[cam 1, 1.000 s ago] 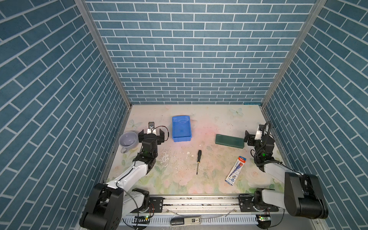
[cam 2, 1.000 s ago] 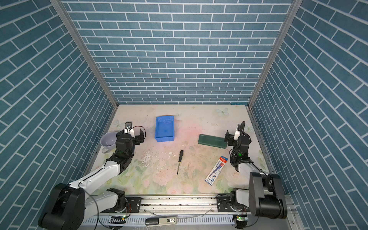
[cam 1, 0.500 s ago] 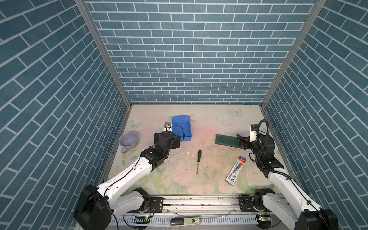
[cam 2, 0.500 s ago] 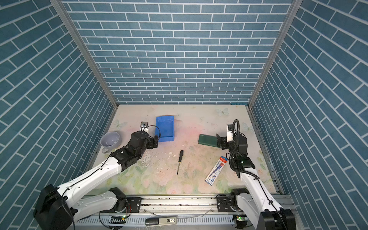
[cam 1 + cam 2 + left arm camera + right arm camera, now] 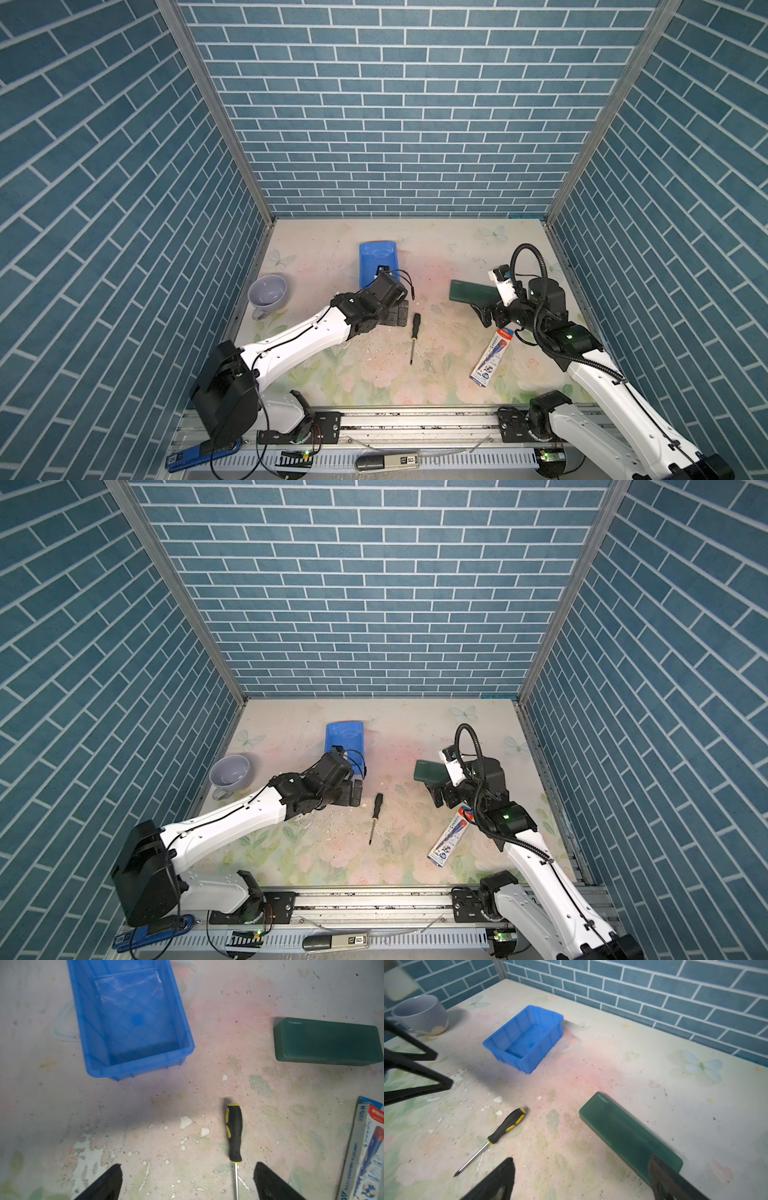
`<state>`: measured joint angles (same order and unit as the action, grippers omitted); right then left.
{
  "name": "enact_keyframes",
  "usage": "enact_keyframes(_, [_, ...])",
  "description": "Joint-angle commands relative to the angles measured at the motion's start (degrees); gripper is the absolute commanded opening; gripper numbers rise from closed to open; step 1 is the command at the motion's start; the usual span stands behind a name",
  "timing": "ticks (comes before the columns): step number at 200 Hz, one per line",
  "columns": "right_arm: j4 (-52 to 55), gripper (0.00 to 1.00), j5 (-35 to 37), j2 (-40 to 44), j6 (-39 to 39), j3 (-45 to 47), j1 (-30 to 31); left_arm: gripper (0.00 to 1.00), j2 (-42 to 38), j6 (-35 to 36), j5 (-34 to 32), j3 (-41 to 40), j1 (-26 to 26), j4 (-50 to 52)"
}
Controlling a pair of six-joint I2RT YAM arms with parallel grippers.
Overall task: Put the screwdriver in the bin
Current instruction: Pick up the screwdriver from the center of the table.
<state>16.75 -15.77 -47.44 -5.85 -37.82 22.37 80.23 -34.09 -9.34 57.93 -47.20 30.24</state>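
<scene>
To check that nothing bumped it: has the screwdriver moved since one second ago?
No. The screwdriver lies in the same place near the bin, handle still towards it.

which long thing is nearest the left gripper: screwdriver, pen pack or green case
The screwdriver, black-yellow handle, beside the left gripper; pen pack and green case lie farther.

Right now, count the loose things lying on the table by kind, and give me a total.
Screwdriver: 1
Bin: 1
Mug: 1
Green case: 1
Pen pack: 1
Total: 5
</scene>
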Motion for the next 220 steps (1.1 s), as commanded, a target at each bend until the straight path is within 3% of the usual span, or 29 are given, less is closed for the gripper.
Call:
enact_keyframes(1, [7.88,0.99,-4.06,0.30,-4.05,-3.97,1.84,1.00,3.29,-3.50,4.16,3.23,-2.28,4.91])
enact_keyframes(80, [13.84,0.99,-5.81,0.38,-4.85,-4.91,5.70,1.00,18.39,-4.04,3.53,12.63,-5.51,11.41])
enact_keyframes(129, [13.31,0.99,-6.12,1.20,-5.05,-4.04,6.04,0.97,23.23,-4.62,1.60,15.58,-6.46,14.58])
enact_keyframes(171, [14.38,0.99,-5.52,1.59,-5.14,-3.56,6.11,0.87,26.99,-4.81,3.28,18.56,-6.58,14.17])
enact_keyframes(220, [14.57,0.99,-5.50,3.27,-4.88,-3.33,6.11,0.66,30.06,-4.76,6.23,19.71,-6.50,12.29])
